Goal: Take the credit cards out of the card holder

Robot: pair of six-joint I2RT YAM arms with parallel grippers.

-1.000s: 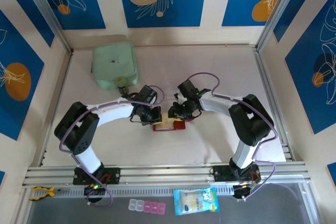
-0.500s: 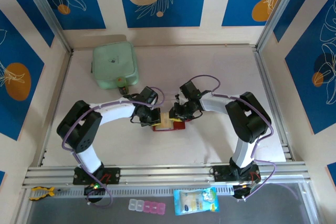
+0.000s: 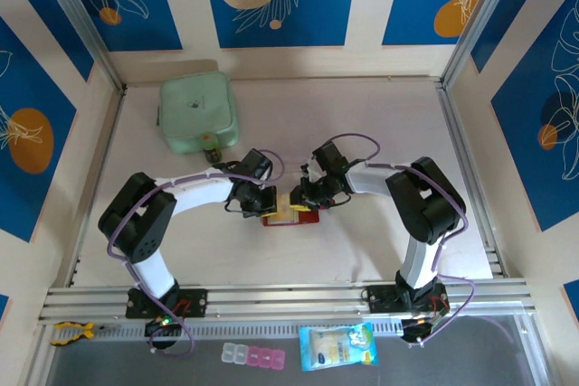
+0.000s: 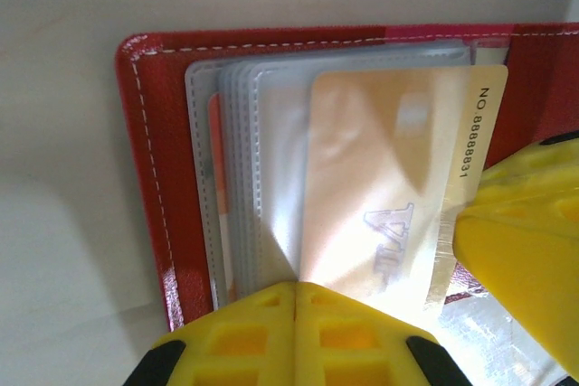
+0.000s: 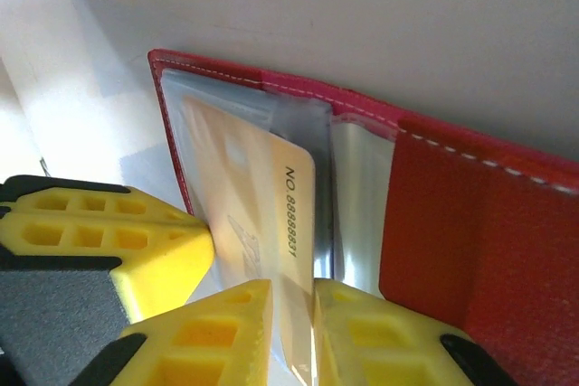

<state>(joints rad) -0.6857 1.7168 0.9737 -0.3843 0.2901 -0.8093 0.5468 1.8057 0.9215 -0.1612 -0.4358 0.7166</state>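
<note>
While left fingers (image 4: 237, 343) clench shut and right fingers (image 5: 375, 343) close around a credit card (image 4: 389, 178), a green container (image 3: 198, 113) lies apart on the worktop (image 3: 362, 115).

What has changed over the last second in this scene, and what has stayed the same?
The right claw has edged left toward the card holder and narrowed around the tan credit card, not yet gripping its edge. The left claw stays shut at the holder's edge; the holder and the green container have not moved.
</note>
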